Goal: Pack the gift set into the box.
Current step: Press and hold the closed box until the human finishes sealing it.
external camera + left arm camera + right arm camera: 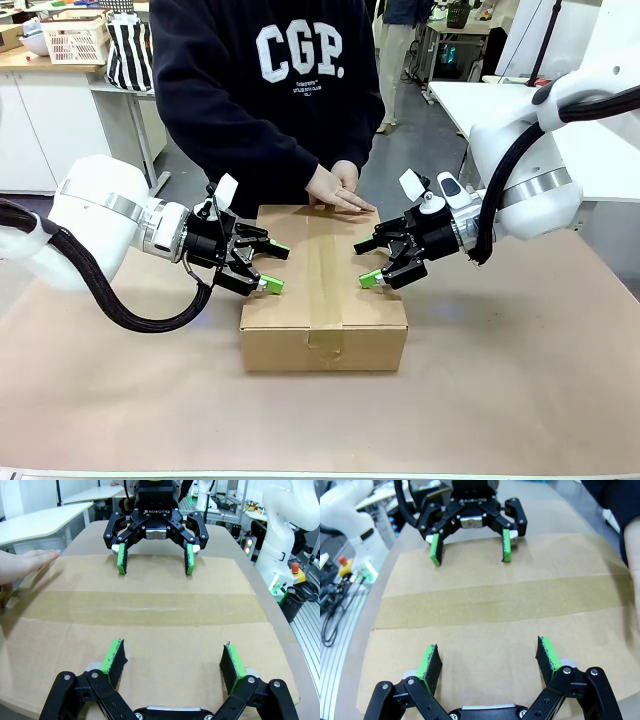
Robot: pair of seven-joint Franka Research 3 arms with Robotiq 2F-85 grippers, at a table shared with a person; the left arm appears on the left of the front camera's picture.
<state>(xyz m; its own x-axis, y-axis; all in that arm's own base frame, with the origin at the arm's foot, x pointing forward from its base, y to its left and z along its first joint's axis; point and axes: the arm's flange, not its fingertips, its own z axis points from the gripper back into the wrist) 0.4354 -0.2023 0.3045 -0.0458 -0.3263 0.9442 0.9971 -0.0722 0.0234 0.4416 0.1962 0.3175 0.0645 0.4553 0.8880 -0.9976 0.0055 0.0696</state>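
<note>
The box (290,330) lies shut in the middle of the table, with a brown tape strip (325,270) running along its top. A person's hand (340,190) rests flat on its far edge. My left gripper (276,268) hovers open just over the box's left side, nothing between its fingers. Facing it from the other side, my right gripper (365,263) is open and empty too. In the left wrist view my left gripper (173,652) looks across the box top (150,640) at the right gripper (154,560). The right wrist view mirrors this: right gripper (490,655), left gripper (470,550). No gift set shows.
Brown covering (500,390) spreads over the table around the box. The person stands close behind the far edge. A white table (470,100) stands at the back right. Cables (332,615) hang beside the table in the right wrist view.
</note>
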